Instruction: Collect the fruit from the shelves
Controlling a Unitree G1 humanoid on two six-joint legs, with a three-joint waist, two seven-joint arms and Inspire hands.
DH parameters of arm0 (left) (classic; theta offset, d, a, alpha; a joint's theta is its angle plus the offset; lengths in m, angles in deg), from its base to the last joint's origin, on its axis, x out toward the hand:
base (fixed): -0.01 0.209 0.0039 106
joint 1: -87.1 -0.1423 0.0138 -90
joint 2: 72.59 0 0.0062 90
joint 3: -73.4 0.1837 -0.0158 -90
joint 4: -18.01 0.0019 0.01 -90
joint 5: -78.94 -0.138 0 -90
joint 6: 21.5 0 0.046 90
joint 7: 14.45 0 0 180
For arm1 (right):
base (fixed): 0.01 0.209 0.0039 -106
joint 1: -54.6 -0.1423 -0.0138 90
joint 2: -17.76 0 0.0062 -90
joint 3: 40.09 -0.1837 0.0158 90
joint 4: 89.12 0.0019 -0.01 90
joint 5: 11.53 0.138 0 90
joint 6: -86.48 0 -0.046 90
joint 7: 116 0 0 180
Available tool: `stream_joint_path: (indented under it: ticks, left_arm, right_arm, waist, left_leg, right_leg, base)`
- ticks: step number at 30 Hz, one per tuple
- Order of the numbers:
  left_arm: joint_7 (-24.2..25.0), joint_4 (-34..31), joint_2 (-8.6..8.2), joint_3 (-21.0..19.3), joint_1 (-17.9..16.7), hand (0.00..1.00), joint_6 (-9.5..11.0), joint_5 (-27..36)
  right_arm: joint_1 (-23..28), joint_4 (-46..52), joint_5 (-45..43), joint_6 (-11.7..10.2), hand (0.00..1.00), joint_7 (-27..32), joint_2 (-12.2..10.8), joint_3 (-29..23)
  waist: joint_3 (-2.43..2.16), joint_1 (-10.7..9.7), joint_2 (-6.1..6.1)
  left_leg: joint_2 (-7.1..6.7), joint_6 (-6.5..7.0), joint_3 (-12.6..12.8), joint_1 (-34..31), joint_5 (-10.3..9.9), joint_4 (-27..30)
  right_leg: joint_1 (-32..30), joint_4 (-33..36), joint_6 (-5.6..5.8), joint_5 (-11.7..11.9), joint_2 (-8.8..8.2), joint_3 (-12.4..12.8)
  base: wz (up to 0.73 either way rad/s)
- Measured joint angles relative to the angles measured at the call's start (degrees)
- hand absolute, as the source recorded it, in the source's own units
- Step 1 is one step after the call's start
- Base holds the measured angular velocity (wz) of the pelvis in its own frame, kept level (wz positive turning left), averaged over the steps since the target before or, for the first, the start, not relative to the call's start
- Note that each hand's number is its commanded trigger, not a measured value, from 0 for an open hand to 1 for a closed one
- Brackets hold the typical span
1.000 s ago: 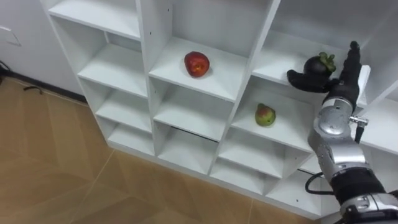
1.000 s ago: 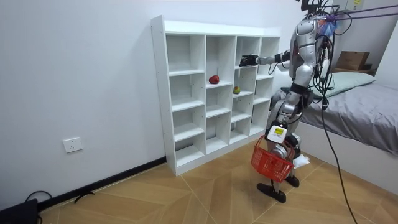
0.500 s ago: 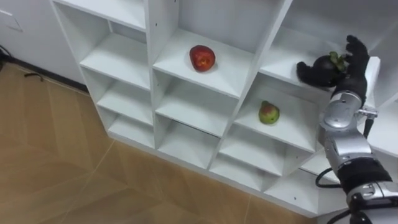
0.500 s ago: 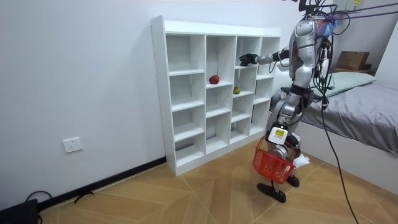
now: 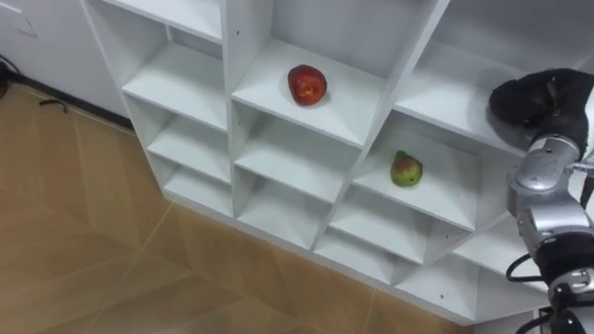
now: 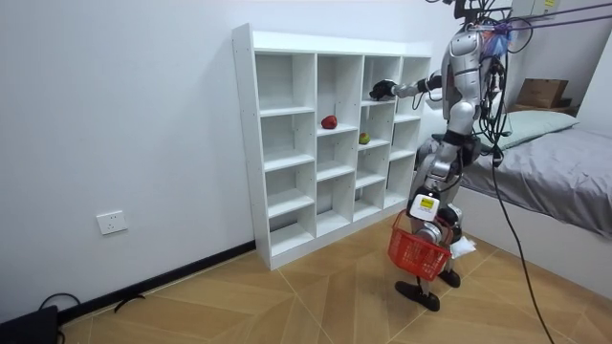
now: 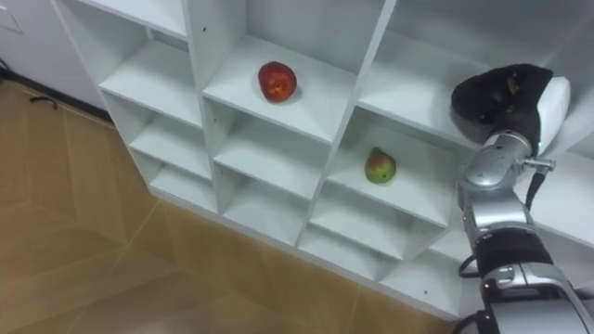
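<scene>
The fruit in play is a small, round, near-black one (image 7: 495, 90). It is so close in colour to the fingers about it that its outline is hard to pick out. The right hand (image 7: 525, 108) is closed round it, fingers and thumb curled over its top and sides, at the front edge of an upper cell of the white shelf unit (image 5: 409, 72). Whether the fruit touches the shelf board beneath the hand cannot be told.

Below the hand and to its left, one cell down, a green pear with a red blush (image 5: 406, 170) stands upright on its board. Further to the hand's left, in the next column over and at about the hand's own height, a red apple (image 5: 307, 84) sits well apart from both.

In the room view the robot stands upright before the unit, and a red basket (image 6: 417, 251) hangs low at its left hand (image 6: 427, 227), whose grip is too small to read.
</scene>
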Motion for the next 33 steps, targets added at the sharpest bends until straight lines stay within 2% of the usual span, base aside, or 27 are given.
stream_joint_path:
  ticks: [4, 5, 6, 12, 15, 19, 21, 24, 26, 29, 33]
  left_arm:
    - [0.06, -0.01, 0.27, 0.51, 0.85, 1.00, 0.00, 0.27]
    - [0.13, 0.04, 0.35, 1.04, 1.27, 1.00, 0.00, 1.48]
    - [0.17, 0.08, 0.32, 1.13, 1.58, 1.00, 0.00, 2.04]
    - [2.44, -0.12, 0.22, 1.57, 4.70, 1.00, 0.03, 4.61]
    - [2.65, -0.23, 0.07, 3.29, 7.01, 1.00, 0.00, 6.69]
    - [3.94, -1.68, -1.13, 5.54, 9.09, 1.00, 0.00, 10.31]
    - [4.02, -4.52, -2.26, 5.73, 9.36, 1.00, -0.03, 10.78]
    - [4.02, -10.28, -2.15, 8.38, 9.71, 1.00, 0.46, 12.34]
    - [4.45, -13.10, -2.62, 10.28, 10.77, 1.00, 1.25, 17.35]
    - [5.40, -16.06, -3.26, 12.38, 10.78, 1.00, 1.10, 21.90]
    - [6.22, -19.56, -4.22, 14.36, 10.49, 1.00, 0.55, 22.66]
  right_arm:
    - [-0.02, 0.02, -0.93, 0.07, 1.00, -0.59, 0.23, 0.63]
    - [-0.02, -0.01, -1.23, -0.04, 1.00, -0.65, 0.36, 1.26]
    - [-0.02, -0.01, -1.59, -0.13, 1.00, -0.81, 0.41, 1.31]
    - [-0.04, 0.08, -5.36, -0.41, 1.00, -2.27, 0.54, 1.54]
    - [-0.04, 0.05, -5.02, -0.10, 1.00, -2.58, 0.37, 1.74]
    - [-0.16, 0.45, -5.48, 0.07, 1.00, -2.81, -0.82, 1.67]
    - [-0.20, 1.83, -6.61, 0.82, 1.00, -3.01, -1.14, 1.66]
    - [0.24, 6.03, -6.06, 2.64, 1.00, -3.80, -2.31, 2.20]
    - [0.87, 9.62, -5.30, 3.95, 1.00, -4.56, -2.77, 4.00]
    - [1.74, 13.64, -4.55, 5.42, 1.00, -6.20, -3.12, 6.72]
    - [3.63, 18.45, -4.67, 6.35, 1.00, -7.86, -3.64, 7.88]
  waist:
    - [0.02, -0.09, -0.01]
    - [0.29, -0.12, 0.38]
    - [0.36, -0.13, 0.47]
    - [0.24, -0.46, 0.69]
    - [0.05, -0.54, 0.42]
    - [-0.08, -1.52, 0.22]
    - [-0.15, -2.15, 0.12]
    - [-0.22, -3.70, 0.24]
    - [-0.24, -4.43, 0.29]
    - [-0.25, -5.16, 0.30]
    - [-0.25, -6.32, 0.29]
  left_leg:
    - [0.00, 0.00, 0.06, -0.13, 0.00, 0.28]
    - [0.02, 0.00, 0.10, -0.12, -0.01, 0.41]
    - [0.01, 0.00, 0.11, -0.13, -0.01, 0.46]
    - [0.02, -0.05, 0.22, -0.18, 0.04, 0.39]
    - [0.02, -0.10, 0.23, 0.04, 0.15, 0.37]
    - [0.01, -0.09, 0.34, 0.46, 0.14, 0.18]
    - [0.01, -0.09, 0.44, -0.08, 0.15, 0.34]
    - [0.04, -0.09, 0.65, -0.11, 0.16, 0.43]
    - [0.04, -0.08, 1.18, 0.15, 0.16, 0.40]
    - [0.04, -0.07, 1.86, 0.85, 0.15, 0.11]
    - [0.11, -0.07, 1.89, 0.83, 0.16, 0.15]
  right_leg:
    - [-0.04, 0.00, 0.00, 0.00, -0.03, 0.02]
    - [0.07, -0.03, 0.00, 0.00, -0.03, 0.01]
    - [0.12, -0.03, 0.00, 0.00, -0.04, -0.01]
    - [0.10, 0.05, -0.04, 0.03, -0.02, 0.03]
    - [0.16, 0.07, -0.05, 0.03, 0.01, 0.18]
    - [0.49, 0.04, -0.04, 0.03, 0.01, 0.52]
    - [0.05, 0.05, -0.04, 0.03, 0.02, 0.50]
    - [-0.07, 0.08, -0.05, 0.04, 0.05, 0.55]
    - [-0.09, 0.14, -0.06, 0.04, 0.03, 1.04]
    - [0.17, 0.17, -0.05, 0.03, -0.04, 1.72]
    - [0.11, 0.21, -0.05, 0.04, -0.03, 1.75]
  base:
    - [0.00]
    - [0.00]
    - [0.00]
    - [0.00]
    - [0.00]
    - [-0.01]
    - [0.00]
    - [-0.02]
    - [-0.11]
    - [-0.13]
    - [0.00]
